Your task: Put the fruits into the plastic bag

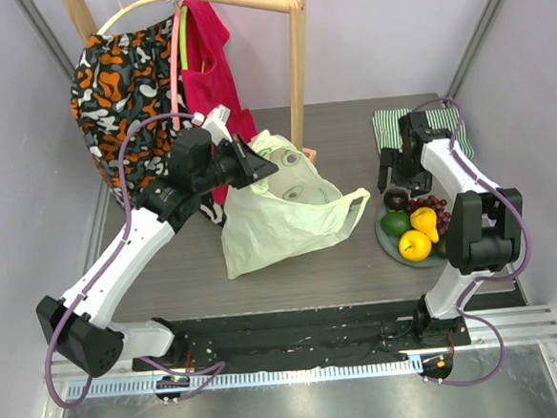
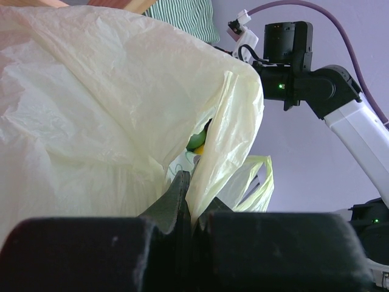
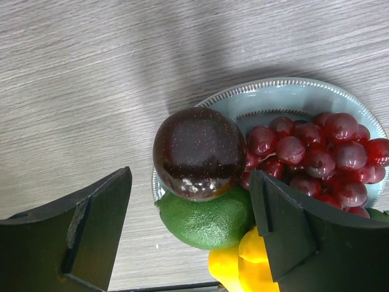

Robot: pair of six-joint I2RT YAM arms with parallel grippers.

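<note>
Working over a grey wood-grain bench (image 1: 293,275). Holding up the plastic bag (image 1: 279,218) at bench centre, left jaws clamped together on a fold of its pale-green film at about 11 o'clock of the bag. From the left wrist, seeing mostly the bag's crinkled wall (image 2: 91,109) from 9 to 12 o'clock, with only a narrow dark slit of mouth opening toward the right arm (image 2: 316,85). Cannot tell how wide that mouth stands, nor whether anything lies inside. Finding the fruits heaped on a round blue-grey plate (image 1: 386,243) at 3 to 4 o'clock of the bag, just beside one loop handle: dark red grape bunch (image 3: 316,146), green avocado-like fruit (image 3: 203,219), round yellow-orange citrus (image 1: 415,245), lumpy yellow piece (image 1: 425,221), and a glossy dark plum (image 3: 199,153) at the plate's 11 o'clock rim from above. Hovering over that plum with right jaws wide apart, one at either side, not touching it. Judged step: picking the plum. Descend straight and centre the plum between the pads. Close gently, since the round, shiny skin looks likely to squirt out. Mind the grapes touching it at 3 o'clock and the green fruit under it at 6 o'clock in the wrist view. Lift clear of the heap before swinging toward 9 o'clock. Aim for the slit, not the handle.
</note>
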